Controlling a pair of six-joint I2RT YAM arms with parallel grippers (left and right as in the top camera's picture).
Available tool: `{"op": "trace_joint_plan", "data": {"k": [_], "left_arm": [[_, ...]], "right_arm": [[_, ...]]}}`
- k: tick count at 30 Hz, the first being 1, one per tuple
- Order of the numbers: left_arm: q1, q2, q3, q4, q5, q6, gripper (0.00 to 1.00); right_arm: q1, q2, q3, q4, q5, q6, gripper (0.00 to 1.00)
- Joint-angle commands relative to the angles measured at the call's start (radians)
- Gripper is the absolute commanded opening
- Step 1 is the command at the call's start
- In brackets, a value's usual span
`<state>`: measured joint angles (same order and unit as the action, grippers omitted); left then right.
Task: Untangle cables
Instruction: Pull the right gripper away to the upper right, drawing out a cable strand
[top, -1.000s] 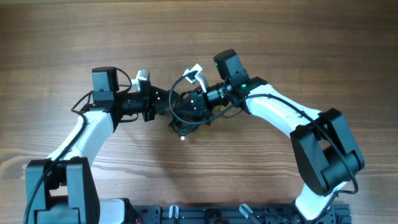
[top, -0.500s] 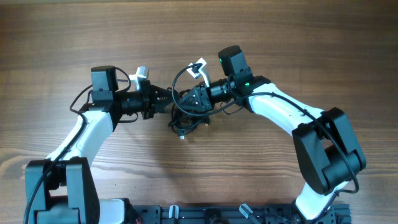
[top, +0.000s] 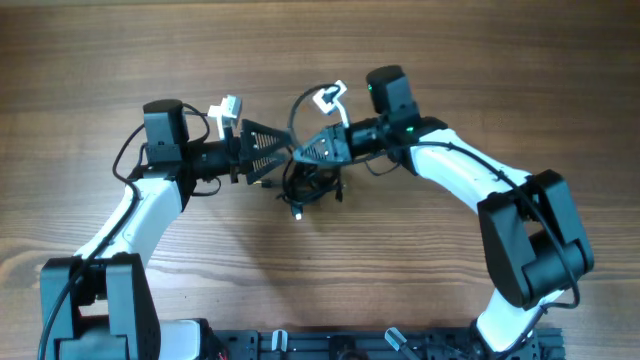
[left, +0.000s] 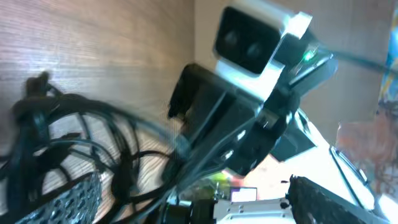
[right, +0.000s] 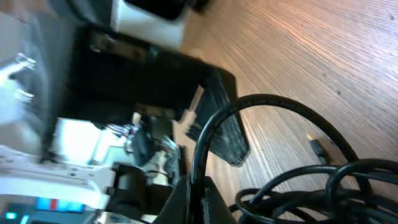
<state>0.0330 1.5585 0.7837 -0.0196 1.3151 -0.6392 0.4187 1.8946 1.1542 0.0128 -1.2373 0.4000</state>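
Wood-grain table (top: 450, 40) fills your overhead view, with both white-and-black arms reaching in from the near edge and meeting just above its middle. Your left arm (top: 150, 200) bends up from the lower left, and your right arm (top: 460, 180) curves in from the lower right. The two wrists point at each other, tips close together.

Your left gripper (top: 276, 151) stands spread, its ribbed black fingers fanned wide toward the tangle and closed on nothing. Your right gripper (top: 316, 150) is pressed together and pinching one strand. In the right wrist view that strand rises from between the shut fingers and arcs over to the right in a tall loop.

The cables (top: 312, 185) hang as one knotted black bundle between the two tips. Most of it sits just below the right gripper, hanging above the wood. In the left wrist view the loops blur across the lower left, right beside one ribbed finger (left: 71, 199). You cannot tell from that view whether they touch it. Behind them the right wrist's camera housing (left: 249, 40) faces you, a green light (left: 309, 56) lit beside it.

One small plug (top: 297, 212) pokes out at the bundle's near side, hanging above the table.
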Motion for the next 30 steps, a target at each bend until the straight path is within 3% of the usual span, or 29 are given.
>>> {"op": "trace_joint_plan", "data": {"k": [1,3,7,12,15,16,17,18,19,20,22,24,29,30], "left_arm": [[-0.002,-0.012,0.002,-0.095,-0.065,0.116,1.0],[-0.003,-0.012,0.002,-0.163,-0.167,0.142,1.0],[-0.003,-0.012,0.002,-0.233,-0.188,0.251,1.0],[-0.046,-0.011,0.002,-0.248,-0.199,0.251,1.0],[-0.126,-0.011,0.002,-0.248,-0.252,0.249,0.93],[-0.145,-0.011,0.002,-0.248,-0.294,0.238,0.88],[-0.164,-0.011,0.002,-0.248,-0.331,0.239,0.68],[-0.172,-0.011,0.002,-0.248,-0.348,0.239,0.32],[-0.171,-0.011,0.002,-0.248,-0.355,0.239,0.1],[-0.171,-0.011,0.002,-0.253,-0.384,0.24,0.04],[-0.172,-0.011,0.002,-0.307,-0.574,0.244,0.04],[-0.172,-0.011,0.002,-0.389,-0.793,0.27,0.04],[-0.172,-0.011,0.002,-0.475,-1.031,0.291,0.04],[-0.172,-0.011,0.002,-0.488,-1.057,0.291,0.04]], "right_arm": [[-0.034,-0.029,0.009,0.095,-0.181,0.148,0.04],[-0.035,-0.029,0.009,0.131,-0.203,0.151,0.04],[-0.035,-0.029,0.009,0.18,-0.27,0.154,0.04],[-0.034,-0.029,0.009,0.219,-0.298,0.179,0.04],[-0.034,-0.029,0.009,0.324,-0.299,0.27,0.04],[-0.034,-0.029,0.009,0.356,-0.299,0.299,0.04],[-0.034,-0.029,0.009,0.371,-0.299,0.312,0.04],[-0.034,-0.029,0.009,0.37,-0.299,0.312,0.04],[-0.034,-0.029,0.009,0.37,-0.299,0.318,0.04],[-0.039,-0.029,0.009,0.389,-0.298,0.348,0.04],[-0.071,-0.029,0.009,0.517,-0.299,0.515,0.04],[-0.123,-0.029,0.009,0.811,-0.298,0.808,0.04],[-0.259,-0.029,0.009,1.267,-0.271,1.207,0.04],[-0.299,-0.029,0.009,1.284,-0.268,1.233,0.04]]}}
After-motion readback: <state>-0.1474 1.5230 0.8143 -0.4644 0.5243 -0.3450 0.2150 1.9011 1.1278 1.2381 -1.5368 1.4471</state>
